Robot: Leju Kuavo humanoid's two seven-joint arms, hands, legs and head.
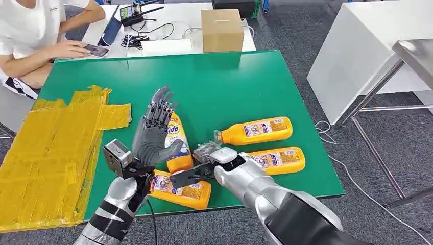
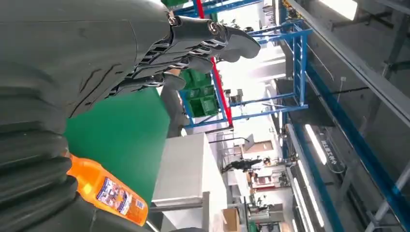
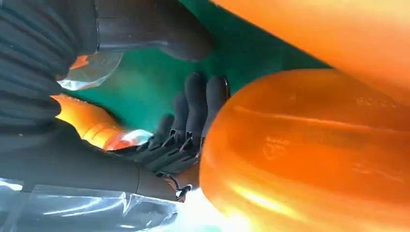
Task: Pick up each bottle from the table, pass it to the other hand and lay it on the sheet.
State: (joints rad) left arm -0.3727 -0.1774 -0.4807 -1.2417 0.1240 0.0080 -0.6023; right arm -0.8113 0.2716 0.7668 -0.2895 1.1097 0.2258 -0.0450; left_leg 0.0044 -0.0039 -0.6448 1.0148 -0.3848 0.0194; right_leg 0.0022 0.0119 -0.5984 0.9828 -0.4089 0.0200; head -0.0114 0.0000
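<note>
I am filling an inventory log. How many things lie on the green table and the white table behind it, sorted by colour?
Orange bottles: 4
Yellow sheet: 1
Brown cardboard box: 1
Total: more than 6, counting the black and white things on the white table

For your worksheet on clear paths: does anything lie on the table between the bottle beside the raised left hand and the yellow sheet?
Nothing visible does. Between the bottle and the yellow sheet lies bare green table; the left hand hovers there.
</note>
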